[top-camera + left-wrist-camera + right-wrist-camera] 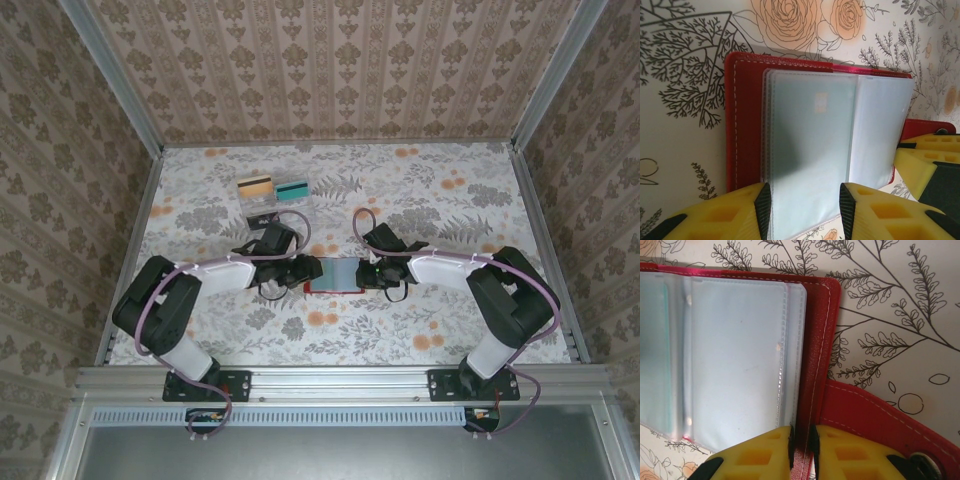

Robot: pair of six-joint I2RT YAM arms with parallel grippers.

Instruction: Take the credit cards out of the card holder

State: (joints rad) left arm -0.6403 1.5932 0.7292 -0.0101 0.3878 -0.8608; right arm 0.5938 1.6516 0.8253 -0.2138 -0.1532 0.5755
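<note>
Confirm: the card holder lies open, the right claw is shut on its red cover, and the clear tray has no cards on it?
Wrong about the tray: the top external view shows a tan card and a teal card on the clear tray. The card holder does lie open, with the right claw shut on its red cover.

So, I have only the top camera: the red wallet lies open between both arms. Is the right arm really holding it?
Observer: Yes, the right fingers pinch the red cover edge of the card holder, beside its tab.
Operator: And is any card inside?
Observer: What looks like a pale teal card with a chip sits in the clear sleeve between the left fingers; whether they grip it is unclear.
</note>
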